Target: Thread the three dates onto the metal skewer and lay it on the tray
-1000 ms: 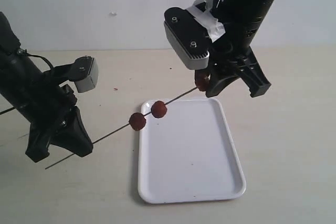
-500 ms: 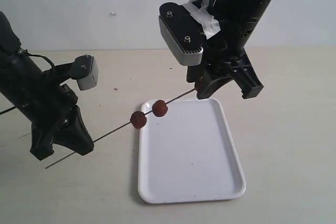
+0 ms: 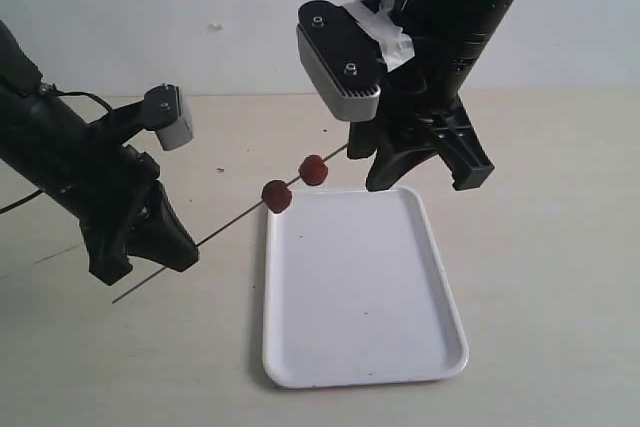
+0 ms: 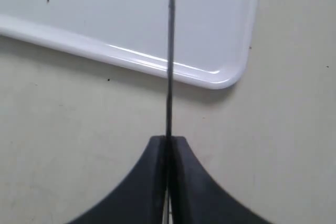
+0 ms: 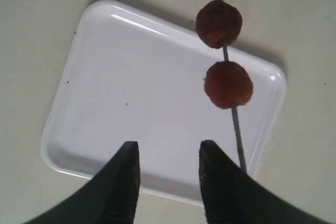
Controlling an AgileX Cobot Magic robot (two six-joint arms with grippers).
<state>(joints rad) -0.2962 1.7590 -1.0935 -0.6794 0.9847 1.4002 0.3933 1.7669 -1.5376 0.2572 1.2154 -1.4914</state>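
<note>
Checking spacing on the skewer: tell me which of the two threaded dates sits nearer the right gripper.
The upper date on the skewer, closest to the right gripper; the lower date sits farther down, toward the left gripper.

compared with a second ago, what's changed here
The left gripper carried the metal skewer up and right in the exterior view, taking its two threaded dates toward the right gripper, which shifted left. The third date, seen by that gripper before, is now out of sight. Unchanged: left gripper shut on the skewer, right jaws open, tray in place.
</note>
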